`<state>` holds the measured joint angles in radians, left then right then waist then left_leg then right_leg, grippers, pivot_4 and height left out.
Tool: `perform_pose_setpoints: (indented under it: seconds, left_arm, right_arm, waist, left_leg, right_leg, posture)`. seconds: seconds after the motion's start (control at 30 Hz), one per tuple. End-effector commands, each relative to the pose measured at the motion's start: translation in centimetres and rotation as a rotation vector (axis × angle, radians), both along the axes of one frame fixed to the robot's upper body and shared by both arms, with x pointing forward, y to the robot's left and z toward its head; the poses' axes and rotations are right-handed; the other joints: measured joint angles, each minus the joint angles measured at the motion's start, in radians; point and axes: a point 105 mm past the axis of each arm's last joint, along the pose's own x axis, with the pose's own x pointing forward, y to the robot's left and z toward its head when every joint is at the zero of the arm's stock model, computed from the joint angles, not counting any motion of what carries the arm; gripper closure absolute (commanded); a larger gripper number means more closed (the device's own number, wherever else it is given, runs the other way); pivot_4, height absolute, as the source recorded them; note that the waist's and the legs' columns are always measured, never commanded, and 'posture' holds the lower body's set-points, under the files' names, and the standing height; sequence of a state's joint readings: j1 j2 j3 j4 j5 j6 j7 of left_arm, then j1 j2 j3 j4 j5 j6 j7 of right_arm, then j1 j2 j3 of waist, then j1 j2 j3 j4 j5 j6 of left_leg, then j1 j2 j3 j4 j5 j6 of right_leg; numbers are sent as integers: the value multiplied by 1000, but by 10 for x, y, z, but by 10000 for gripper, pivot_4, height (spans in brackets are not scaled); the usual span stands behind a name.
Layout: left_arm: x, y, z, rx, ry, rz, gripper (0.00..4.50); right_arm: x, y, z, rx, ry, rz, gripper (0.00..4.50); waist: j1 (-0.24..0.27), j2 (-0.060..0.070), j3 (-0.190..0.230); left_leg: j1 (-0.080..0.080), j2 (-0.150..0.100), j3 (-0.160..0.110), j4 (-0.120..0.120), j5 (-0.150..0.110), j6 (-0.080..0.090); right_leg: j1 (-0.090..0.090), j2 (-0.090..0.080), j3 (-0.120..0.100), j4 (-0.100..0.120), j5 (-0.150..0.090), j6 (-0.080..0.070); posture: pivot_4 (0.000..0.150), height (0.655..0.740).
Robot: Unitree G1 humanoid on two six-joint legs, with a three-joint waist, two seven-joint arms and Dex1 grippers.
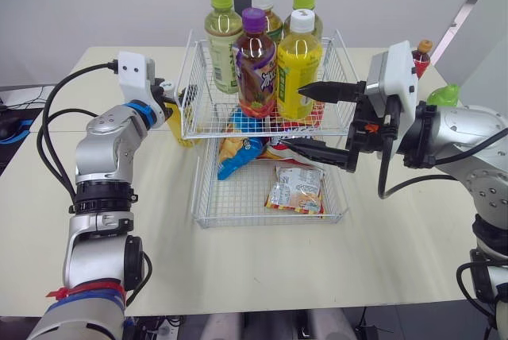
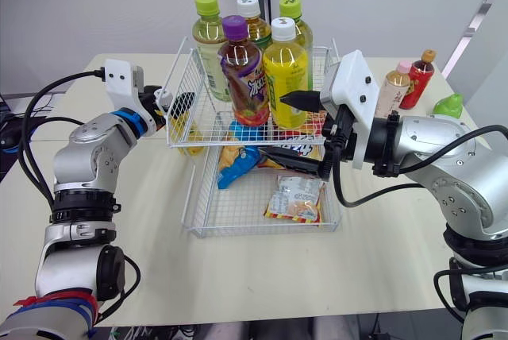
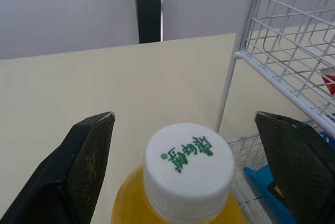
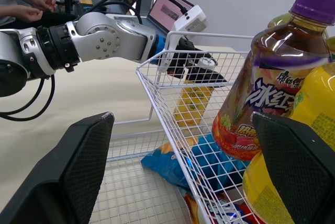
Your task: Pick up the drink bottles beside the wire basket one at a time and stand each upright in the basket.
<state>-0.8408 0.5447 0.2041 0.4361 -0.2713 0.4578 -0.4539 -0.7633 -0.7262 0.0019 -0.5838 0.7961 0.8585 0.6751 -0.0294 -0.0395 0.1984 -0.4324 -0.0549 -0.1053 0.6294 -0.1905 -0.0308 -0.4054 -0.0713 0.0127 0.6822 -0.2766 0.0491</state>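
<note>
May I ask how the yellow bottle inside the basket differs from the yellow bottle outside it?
The yellow bottle inside stands in the wire basket's upper tier beside a purple-capped bottle; the yellow bottle outside stands on the table. The left end effector's open fingers flank the outside bottle's cap, not the inside bottle's. Both are upright, white-capped.

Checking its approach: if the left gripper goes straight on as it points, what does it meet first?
Left gripper would meet the white cap of the yellow bottle, centred between its open fingers beside the wire basket; probably very near.
</note>
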Motion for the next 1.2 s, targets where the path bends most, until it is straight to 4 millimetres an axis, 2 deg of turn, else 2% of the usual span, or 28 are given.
perform_pose_setpoints:
  seconds: [0.03,0.27,0.4,0.67,1.03,1.2]
  left_arm:
    - [-1,0,18,7,-60,2,11597]
    - [-3,0,17,7,-62,0,31017]
    - [-8,1,21,9,-78,4,31141]
    - [-38,20,56,47,-131,29,31141]
    - [-94,37,126,157,-127,-48,31142]
    - [-122,41,174,171,-160,-133,31142]
  right_arm:
    - [-6,-1,14,25,-65,8,0]
    - [-7,-1,13,24,-63,12,0]
    - [-7,-1,13,23,-65,11,0]
    - [-8,0,13,32,-76,16,0]
    - [-6,6,12,47,-76,53,0]
    - [-5,10,13,70,-83,81,0]
  waist:
    - [0,0,0]
    - [0,0,0]
    - [0,0,0]
    - [-5,0,0]
    - [-2,0,0]
    - [-5,-1,0]
  left_leg:
    - [0,0,0,0,0,0]
    - [0,0,0,0,0,0]
    - [0,0,0,0,0,0]
    - [0,1,0,0,0,0]
    - [0,0,0,0,0,0]
    - [-1,1,0,-1,0,0]
  right_leg:
    - [0,0,0,0,0,0]
    - [0,0,0,0,0,0]
    - [0,0,0,0,0,0]
    - [-1,1,0,0,0,0]
    - [0,1,0,0,0,0]
    - [-1,1,-1,-1,0,0]
  posture:
    - [1500,7400]
    - [1500,7400]
    - [1500,7400]
    - [1500,7400]
    - [1500,7400]
    - [1500,7400]
